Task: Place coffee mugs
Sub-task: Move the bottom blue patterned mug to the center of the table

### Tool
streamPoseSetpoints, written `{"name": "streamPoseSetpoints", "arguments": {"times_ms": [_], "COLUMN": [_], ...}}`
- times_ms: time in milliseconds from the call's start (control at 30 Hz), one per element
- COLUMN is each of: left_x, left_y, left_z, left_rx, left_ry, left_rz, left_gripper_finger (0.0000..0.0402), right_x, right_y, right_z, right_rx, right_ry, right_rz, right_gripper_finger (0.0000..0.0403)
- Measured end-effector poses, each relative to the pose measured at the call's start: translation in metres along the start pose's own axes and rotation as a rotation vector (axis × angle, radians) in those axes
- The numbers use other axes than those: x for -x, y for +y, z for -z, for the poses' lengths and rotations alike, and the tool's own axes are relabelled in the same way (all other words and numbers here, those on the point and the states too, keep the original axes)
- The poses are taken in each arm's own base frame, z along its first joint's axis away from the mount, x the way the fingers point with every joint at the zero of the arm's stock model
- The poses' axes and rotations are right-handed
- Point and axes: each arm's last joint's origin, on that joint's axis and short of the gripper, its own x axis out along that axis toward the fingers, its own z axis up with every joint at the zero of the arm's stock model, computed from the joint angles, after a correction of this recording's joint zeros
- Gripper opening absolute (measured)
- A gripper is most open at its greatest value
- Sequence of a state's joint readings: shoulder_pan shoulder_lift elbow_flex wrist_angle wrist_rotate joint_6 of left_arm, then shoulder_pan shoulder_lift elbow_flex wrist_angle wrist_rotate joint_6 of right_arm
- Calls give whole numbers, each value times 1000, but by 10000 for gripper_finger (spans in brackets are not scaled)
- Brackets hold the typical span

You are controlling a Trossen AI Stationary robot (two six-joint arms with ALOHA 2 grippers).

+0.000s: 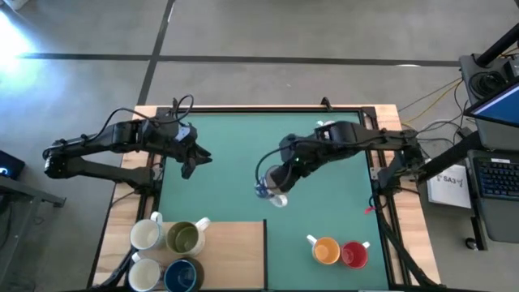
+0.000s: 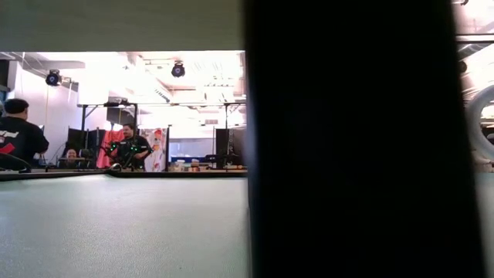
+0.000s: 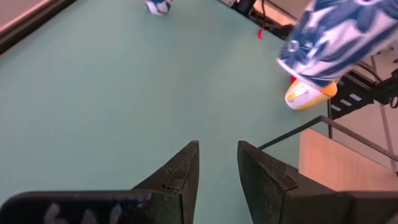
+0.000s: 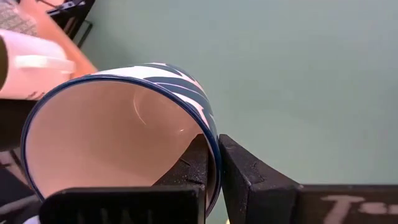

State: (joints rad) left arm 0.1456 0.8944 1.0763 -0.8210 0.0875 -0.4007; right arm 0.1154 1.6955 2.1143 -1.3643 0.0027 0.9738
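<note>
My right gripper (image 1: 273, 191) is over the middle of the green mat, shut on a white mug with a blue leaf pattern (image 4: 124, 130); the left wrist view shows the same mug (image 3: 333, 37) in the air. My left gripper (image 3: 217, 171) hovers open above the mat's left part (image 1: 191, 159) and touches nothing. Two white mugs (image 1: 146, 235) (image 1: 144, 274), an olive-green mug (image 1: 185, 238) and a dark blue mug (image 1: 180, 276) stand upright on a wooden board. An orange mug (image 1: 326, 250) and a red mug (image 1: 353, 255) stand on the mat at near right. My right gripper pinches the patterned mug's wall at the rim (image 4: 211, 140), with one finger (image 4: 189, 165) inside the mug and the other finger (image 4: 249, 171) outside. The mug is tipped with its mouth toward the wrist camera. In the left wrist view it looks lifted clear of the mat.
The wooden board (image 1: 235, 251) lies at the table's near left corner. A black frame rims the mat (image 1: 243, 113), with cables beyond its right edge. A dark upright shape (image 2: 347, 139) close to the low camera blocks nearly half of that view. People stand in the room behind.
</note>
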Motion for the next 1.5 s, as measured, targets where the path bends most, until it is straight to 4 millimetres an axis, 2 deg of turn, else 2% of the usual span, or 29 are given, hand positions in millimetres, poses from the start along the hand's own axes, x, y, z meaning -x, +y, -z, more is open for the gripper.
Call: {"name": "streamPoseSetpoints", "arguments": {"times_ms": [367,567,733,1200,1500], "left_x": [7,16,27,50,53], "left_y": [3,4,6,7,7], "left_z": [8,14,20,28,28], "left_rx": [-17,-26,-49,-78,-97], "left_ry": [51,65,59,-10,-23], "left_rz": [-22,-27,-23,5,13], "left_gripper_finger": [92,92,92,92,92], "right_x": [-28,-55,-75,-74,-75], "right_y": [44,72,86,106,108], "right_z": [21,29,40,75,81], "right_rx": [-43,-107,-184,-362,-341], "right_ry": [17,7,32,84,84], "right_rz": [-32,-68,-87,-130,-127], "right_gripper_finger": [12,13,13,13,13]}}
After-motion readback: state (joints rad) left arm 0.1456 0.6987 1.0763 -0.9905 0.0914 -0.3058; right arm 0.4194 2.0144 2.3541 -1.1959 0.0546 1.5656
